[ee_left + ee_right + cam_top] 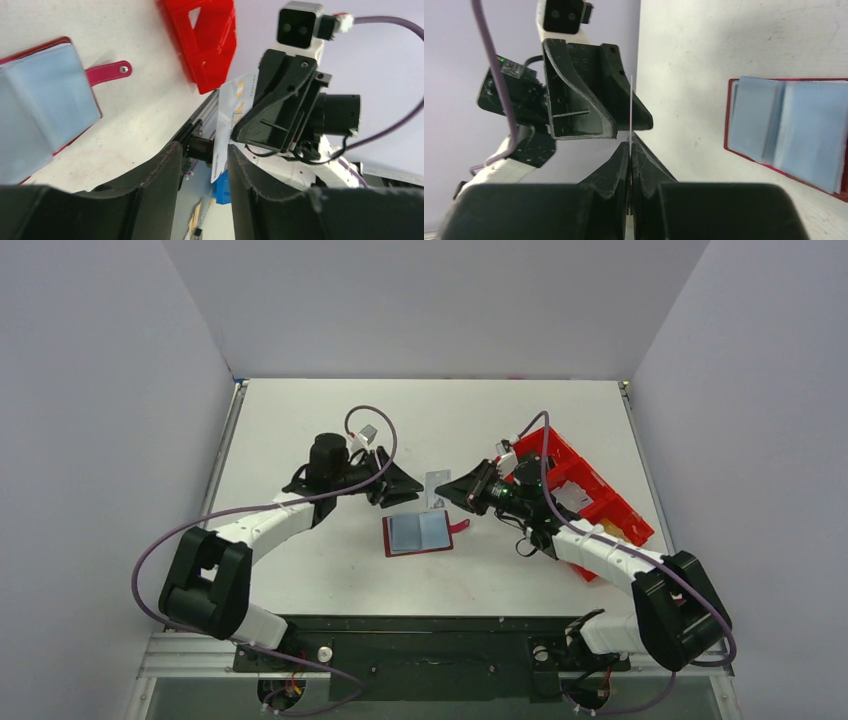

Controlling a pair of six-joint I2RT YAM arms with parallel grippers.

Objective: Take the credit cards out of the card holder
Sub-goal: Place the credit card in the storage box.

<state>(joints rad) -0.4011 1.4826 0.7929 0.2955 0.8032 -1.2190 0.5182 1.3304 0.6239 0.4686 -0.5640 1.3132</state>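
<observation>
The dark-red card holder (418, 533) lies open on the table, showing light blue inner panels; I cannot tell whether a card sits in them. It also shows in the left wrist view (40, 115) and the right wrist view (789, 130). My right gripper (452, 492) is shut on a pale card with gold markings (436, 488), held upright above the table behind the holder. In the right wrist view the card (630, 110) is edge-on between the closed fingers (621, 160). My left gripper (405, 485) is open, its fingers either side of the card's free end (232, 115).
A bright red compartment tray (590, 490) stands at the right, behind the right arm, and shows in the left wrist view (205, 40). The holder's pink snap strap (460, 527) sticks out toward the right. Grey walls enclose the table.
</observation>
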